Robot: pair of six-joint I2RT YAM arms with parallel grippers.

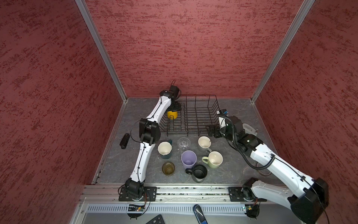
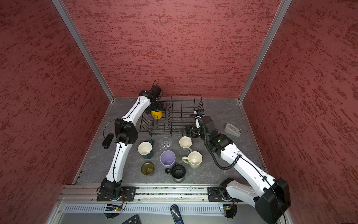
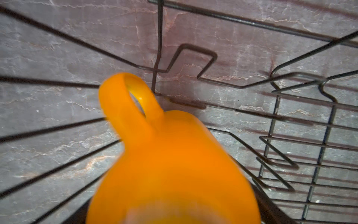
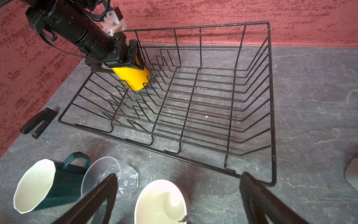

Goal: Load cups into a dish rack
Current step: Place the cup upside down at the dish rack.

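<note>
Placement step: the yellow mug [image 4: 133,77] lies tilted in the far left corner of the dish rack [image 4: 270,97] under the left pincer [image 4: 118,67] (clamped or apart cannot be told), the right pincer [image 4: 178,194] stands wide apart near the grey mug [image 4: 160,201]; next, likely a vertical withdrawal.

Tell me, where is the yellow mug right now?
In a top view the yellow mug is inside the dish rack, in its far left corner among the wire dividers, directly under the left gripper.
</note>
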